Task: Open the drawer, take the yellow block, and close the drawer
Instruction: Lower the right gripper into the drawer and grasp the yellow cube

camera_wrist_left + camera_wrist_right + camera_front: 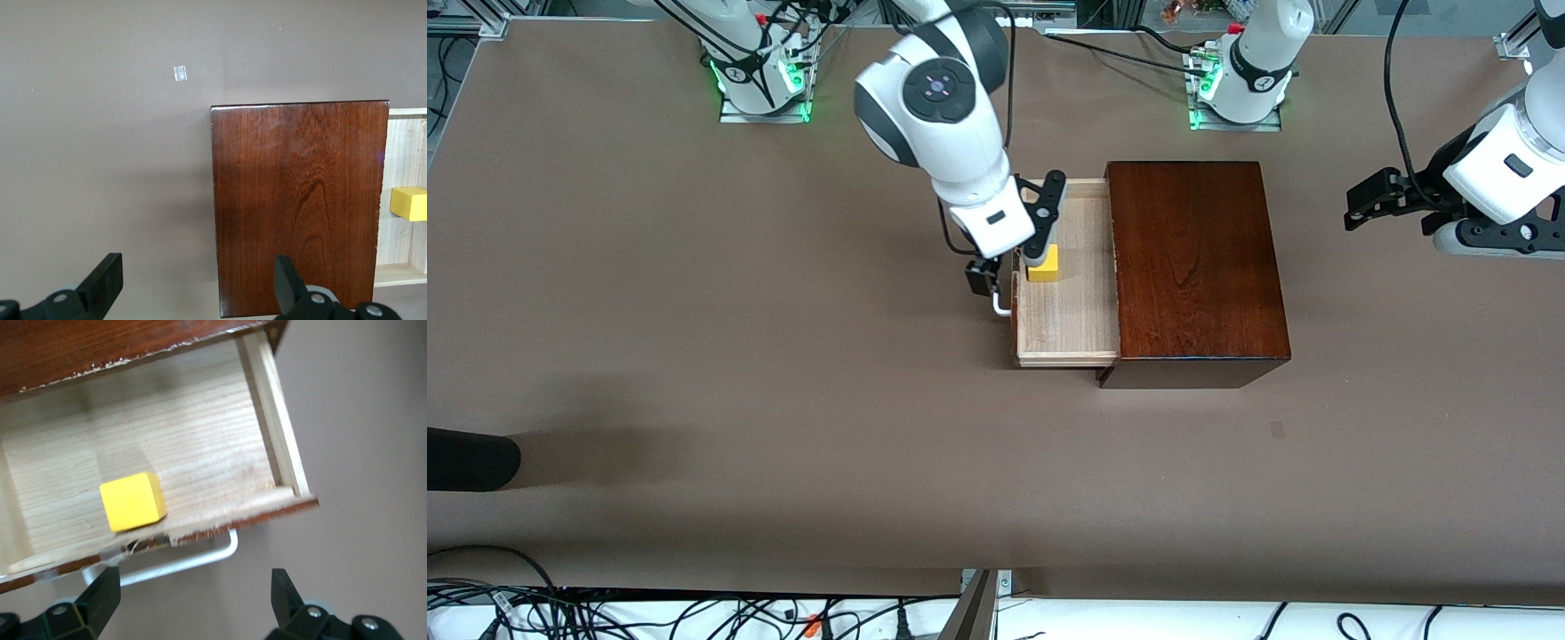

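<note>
The drawer [1067, 311] stands pulled out of the dark mahogany box [1196, 258] toward the right arm's end of the table. The yellow block [1043, 264] lies in its pale tray, close to the drawer front. My right gripper [1016, 240] is open and empty, over the drawer front and the white handle [1000, 307]. In the right wrist view the block [132, 501] sits in the tray [200, 440], with the handle [193, 560] just past my open gripper [193, 600]. My left gripper [1369, 200] waits open beside the box; its view shows the box top [300, 200] and block [409, 203].
A dark rounded object [471, 458] pokes in at the table's edge at the right arm's end, nearer the front camera. A small pale mark [1277, 429] lies on the brown table nearer the camera than the box.
</note>
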{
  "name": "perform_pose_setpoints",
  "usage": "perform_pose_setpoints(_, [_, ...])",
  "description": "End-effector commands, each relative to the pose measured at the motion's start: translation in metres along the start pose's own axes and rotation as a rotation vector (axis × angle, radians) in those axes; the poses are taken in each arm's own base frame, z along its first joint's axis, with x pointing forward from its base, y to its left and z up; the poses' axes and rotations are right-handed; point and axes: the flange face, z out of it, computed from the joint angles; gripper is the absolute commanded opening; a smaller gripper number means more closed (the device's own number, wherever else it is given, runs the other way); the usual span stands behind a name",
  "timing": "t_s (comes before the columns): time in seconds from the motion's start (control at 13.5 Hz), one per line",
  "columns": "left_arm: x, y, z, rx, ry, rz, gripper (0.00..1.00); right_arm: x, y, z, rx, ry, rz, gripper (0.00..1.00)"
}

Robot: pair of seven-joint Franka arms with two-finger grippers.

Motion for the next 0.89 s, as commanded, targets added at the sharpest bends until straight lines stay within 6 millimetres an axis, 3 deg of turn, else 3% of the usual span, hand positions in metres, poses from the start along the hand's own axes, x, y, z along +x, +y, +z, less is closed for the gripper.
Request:
perform_pose_setpoints(0.0, [-0.006,0.0,-0.002,0.005,0.017,0.025,1.0,0.018,-0.015,0.016,-0.06,-0.031,-0.124,1.0])
perform_pose_setpoints(0.3, [-0.007,-0.002,-0.001,0.067,0.007,0.03,1.0,0.033,-0.047,0.04,-0.075,-0.07,-0.199,1.0])
perform_pose_setpoints(0.81, [-0.008,-0.003,-0.002,0.075,0.009,0.03,1.0,0.036,-0.059,0.084,-0.069,-0.1,-0.231,1.0])
